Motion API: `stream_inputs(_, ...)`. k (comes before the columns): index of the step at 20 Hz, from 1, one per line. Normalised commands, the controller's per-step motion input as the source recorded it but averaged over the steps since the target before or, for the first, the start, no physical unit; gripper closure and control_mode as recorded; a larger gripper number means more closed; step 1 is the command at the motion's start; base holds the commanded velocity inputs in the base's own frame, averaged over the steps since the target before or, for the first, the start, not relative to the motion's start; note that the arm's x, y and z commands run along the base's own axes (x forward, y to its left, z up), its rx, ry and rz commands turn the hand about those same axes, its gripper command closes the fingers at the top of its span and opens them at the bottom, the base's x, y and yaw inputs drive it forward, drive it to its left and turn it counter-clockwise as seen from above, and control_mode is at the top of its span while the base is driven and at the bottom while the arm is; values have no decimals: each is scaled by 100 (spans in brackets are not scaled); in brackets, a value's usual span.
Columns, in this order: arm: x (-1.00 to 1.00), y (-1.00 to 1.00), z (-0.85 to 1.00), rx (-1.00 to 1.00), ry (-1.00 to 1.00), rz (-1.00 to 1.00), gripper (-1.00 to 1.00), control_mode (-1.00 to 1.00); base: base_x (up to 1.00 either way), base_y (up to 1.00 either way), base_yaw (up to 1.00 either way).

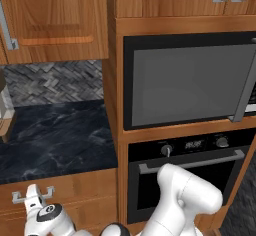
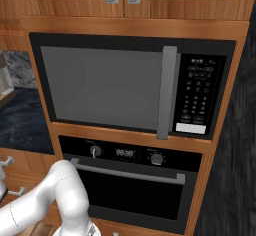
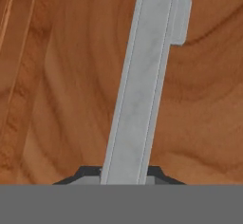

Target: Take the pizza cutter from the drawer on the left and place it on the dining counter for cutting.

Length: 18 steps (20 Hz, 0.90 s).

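Observation:
The drawer [image 1: 75,185] is the top brown wooden front under the short black counter, at the lower left of the left base view, and it stands closed. My gripper [image 1: 33,194] is at its silver bar handle [image 1: 20,196]. In the hand view the handle [image 3: 140,85] runs up from between my two dark fingertips [image 3: 88,173], and my gripper [image 3: 124,175] is shut on the bar against the wood front [image 3: 61,99]. The pizza cutter is hidden. The dining counter is out of view.
A short black marble counter [image 1: 55,140] with a grey herringbone backsplash [image 1: 55,82] lies above the drawer. To the right stands a wood column with a microwave [image 2: 125,87] over a black oven [image 2: 135,180]. Wooden wall cabinets [image 1: 50,15] hang overhead.

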Motion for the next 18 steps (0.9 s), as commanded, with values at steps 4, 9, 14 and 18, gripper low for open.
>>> stream_inputs(4, 0, 0, 0, 0, 0, 0, 100, -100, 0, 0, 0)
stream_inputs(9, -5, 0, 0, 0, 0, 0, 100, -100, 0, 0, 0)
stream_inputs(14, -48, 0, 0, 0, 0, -1, 100, -100, 0, 0, 0)
stream_inputs(18, -68, 0, 0, 0, 0, -3, 100, -100, 0, 0, 0)
